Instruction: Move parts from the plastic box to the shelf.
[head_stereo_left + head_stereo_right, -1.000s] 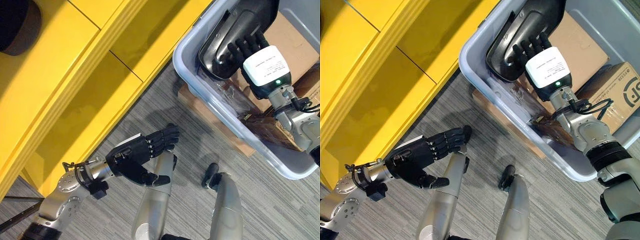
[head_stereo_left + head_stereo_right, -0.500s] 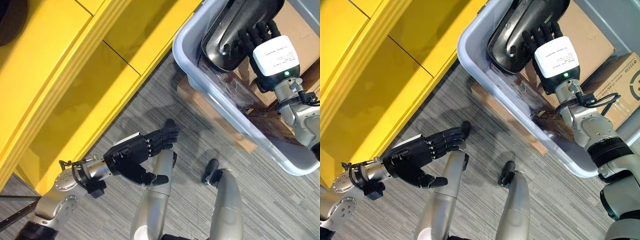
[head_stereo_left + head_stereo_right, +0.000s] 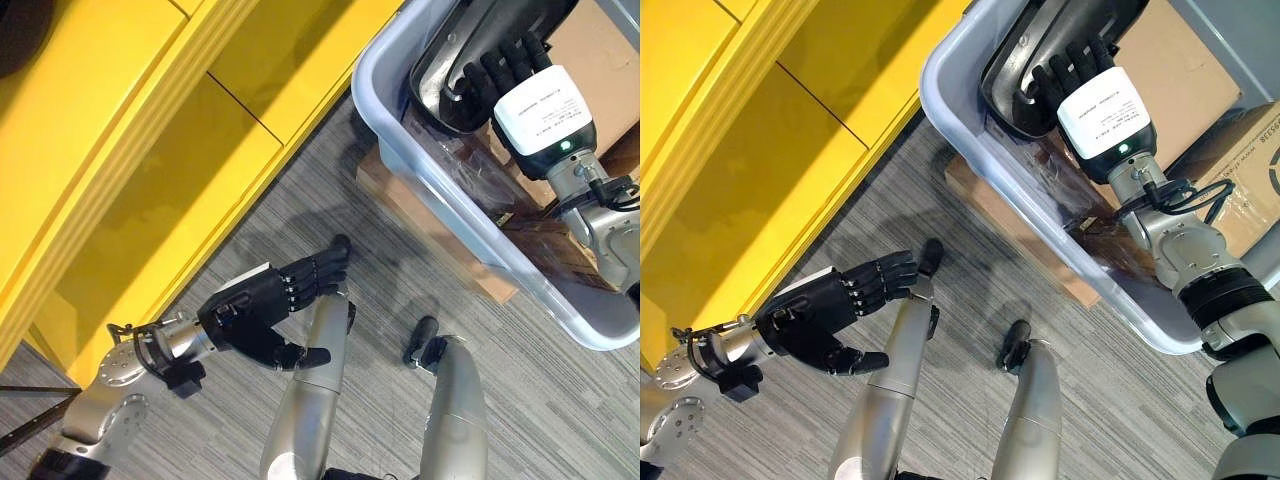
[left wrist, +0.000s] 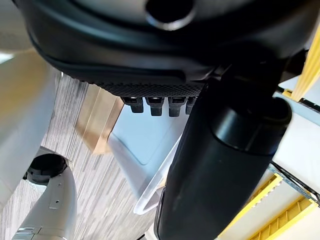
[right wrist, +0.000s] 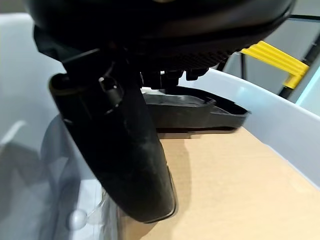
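A grey plastic box (image 3: 362, 95) stands on the floor at the upper right. Inside it a black moulded part (image 3: 450, 60) lies on the cardboard at the box's far end. My right hand (image 3: 535, 105) reaches into the box, its fingers spread open over the part. In the right wrist view the part (image 5: 195, 112) sits between the fingers and the thumb (image 5: 125, 145). The yellow shelf (image 3: 120, 150) fills the left side. My left hand (image 3: 255, 315) hangs open and holds nothing, low over the floor in front of the shelf, far from the box.
Brown cardboard boxes (image 3: 590, 50) and clear plastic wrap lie in the plastic box behind and beside the black part. A cardboard box lies under the box's near side. Grey carpet floor separates the shelf from the box.
The view has shifted a little. My right hand's fingers have reached farther over the black part's edge. The left hand has barely moved.
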Available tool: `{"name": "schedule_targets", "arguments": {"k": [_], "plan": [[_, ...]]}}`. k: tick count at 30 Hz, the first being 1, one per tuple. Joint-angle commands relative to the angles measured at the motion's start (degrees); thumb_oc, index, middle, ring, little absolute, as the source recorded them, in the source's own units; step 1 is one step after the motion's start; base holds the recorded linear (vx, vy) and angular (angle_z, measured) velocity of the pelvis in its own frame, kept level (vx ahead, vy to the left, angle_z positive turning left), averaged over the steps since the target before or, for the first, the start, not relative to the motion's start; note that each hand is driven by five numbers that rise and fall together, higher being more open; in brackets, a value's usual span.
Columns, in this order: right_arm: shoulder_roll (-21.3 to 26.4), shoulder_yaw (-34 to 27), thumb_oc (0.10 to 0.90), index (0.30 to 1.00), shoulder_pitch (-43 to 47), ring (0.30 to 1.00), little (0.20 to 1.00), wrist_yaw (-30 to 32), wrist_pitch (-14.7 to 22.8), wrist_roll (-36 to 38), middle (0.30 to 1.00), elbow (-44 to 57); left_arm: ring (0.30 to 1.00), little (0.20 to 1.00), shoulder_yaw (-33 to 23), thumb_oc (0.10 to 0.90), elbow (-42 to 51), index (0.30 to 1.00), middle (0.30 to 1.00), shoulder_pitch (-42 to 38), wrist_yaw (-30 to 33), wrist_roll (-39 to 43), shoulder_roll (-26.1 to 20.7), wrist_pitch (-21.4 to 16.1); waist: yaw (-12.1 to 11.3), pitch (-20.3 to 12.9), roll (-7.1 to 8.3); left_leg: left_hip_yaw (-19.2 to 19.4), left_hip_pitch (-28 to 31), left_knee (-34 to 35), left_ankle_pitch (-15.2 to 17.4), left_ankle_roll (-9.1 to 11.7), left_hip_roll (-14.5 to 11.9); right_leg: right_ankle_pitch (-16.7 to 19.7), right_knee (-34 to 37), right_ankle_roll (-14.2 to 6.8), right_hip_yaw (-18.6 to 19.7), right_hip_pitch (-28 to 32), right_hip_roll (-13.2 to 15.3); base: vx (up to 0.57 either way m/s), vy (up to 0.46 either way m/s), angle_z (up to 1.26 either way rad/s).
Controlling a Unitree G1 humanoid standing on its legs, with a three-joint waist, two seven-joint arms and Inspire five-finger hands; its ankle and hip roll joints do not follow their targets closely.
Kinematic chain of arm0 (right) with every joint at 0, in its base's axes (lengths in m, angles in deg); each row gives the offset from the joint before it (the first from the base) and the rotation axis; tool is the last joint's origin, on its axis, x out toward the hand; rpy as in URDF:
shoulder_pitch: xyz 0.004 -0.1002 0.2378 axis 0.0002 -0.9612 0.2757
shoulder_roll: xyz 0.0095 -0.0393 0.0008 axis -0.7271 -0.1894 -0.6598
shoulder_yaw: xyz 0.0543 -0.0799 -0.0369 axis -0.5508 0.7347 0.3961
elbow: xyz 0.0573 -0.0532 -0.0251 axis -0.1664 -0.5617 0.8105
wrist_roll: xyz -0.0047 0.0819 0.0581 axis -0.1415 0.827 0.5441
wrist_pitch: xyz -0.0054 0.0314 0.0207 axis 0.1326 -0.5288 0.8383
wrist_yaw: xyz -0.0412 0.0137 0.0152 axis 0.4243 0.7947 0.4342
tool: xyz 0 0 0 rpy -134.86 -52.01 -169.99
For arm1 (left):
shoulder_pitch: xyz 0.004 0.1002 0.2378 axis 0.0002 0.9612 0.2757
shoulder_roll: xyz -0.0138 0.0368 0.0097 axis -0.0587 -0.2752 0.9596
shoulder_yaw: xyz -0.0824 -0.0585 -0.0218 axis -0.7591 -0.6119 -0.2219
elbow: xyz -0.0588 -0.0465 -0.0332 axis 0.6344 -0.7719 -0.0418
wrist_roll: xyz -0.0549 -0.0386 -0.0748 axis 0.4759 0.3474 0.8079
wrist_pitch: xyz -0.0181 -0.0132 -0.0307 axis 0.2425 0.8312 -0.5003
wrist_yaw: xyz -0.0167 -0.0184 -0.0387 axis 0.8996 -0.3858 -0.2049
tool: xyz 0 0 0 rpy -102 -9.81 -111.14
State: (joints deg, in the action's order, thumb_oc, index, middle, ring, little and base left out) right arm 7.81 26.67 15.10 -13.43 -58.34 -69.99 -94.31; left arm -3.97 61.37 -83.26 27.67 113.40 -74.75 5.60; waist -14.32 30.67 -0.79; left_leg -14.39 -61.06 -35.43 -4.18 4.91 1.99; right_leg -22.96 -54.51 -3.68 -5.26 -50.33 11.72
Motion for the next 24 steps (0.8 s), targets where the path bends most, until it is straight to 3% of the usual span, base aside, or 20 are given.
{"name": "schedule_targets", "arguments": {"k": [1,9,14,24], "plan": [[5.52,0.85,0.900,1.000,10.65,1.000,1.000,1.98,-4.59,-1.10,1.000,-3.38,1.000,1.000,-1.32,0.900,5.29,1.000,1.000,0.92,-4.00,4.05,0.89,-4.92,-3.27,-0.88,-1.45,2.43,0.80,5.20,1.93,-5.00,1.84,-2.28,-4.76,8.32,-4.39,4.47,-7.04,0.00,0.000,0.00],[5.77,3.46,0.900,1.000,13.03,1.000,1.000,-0.68,-2.81,0.29,1.000,-4.19,1.000,1.000,-2.17,0.900,6.25,1.000,1.000,1.14,-3.50,4.38,0.25,-4.26,-4.15,-0.88,-1.05,1.55,-2.09,2.63,2.63,-5.28,2.95,-2.99,-8.17,8.68,-4.99,1.35,-7.32,0.06,-0.022,0.07],[6.45,4.00,0.900,1.000,13.09,1.000,1.000,-3.77,-3.96,3.42,1.000,-4.29,1.000,1.000,-2.69,0.900,6.48,1.000,1.000,1.76,-3.40,4.20,-0.04,-4.06,-4.30,-0.88,-0.64,1.34,-3.40,1.44,3.15,-5.53,3.17,-3.02,-9.21,8.71,-5.37,0.10,-7.42,0.05,-0.025,0.03],[6.70,3.98,0.900,1.000,14.76,1.000,1.000,-3.42,-7.29,7.49,1.000,-6.63,1.000,1.000,-2.25,0.900,6.33,1.000,1.000,2.02,-2.39,2.62,0.04,-4.49,-4.36,-0.88,-0.64,1.22,-4.95,-0.56,4.14,-5.93,3.80,-3.11,-11.03,8.75,-5.59,-1.88,-7.56,0.03,-0.016,0.04]]}}
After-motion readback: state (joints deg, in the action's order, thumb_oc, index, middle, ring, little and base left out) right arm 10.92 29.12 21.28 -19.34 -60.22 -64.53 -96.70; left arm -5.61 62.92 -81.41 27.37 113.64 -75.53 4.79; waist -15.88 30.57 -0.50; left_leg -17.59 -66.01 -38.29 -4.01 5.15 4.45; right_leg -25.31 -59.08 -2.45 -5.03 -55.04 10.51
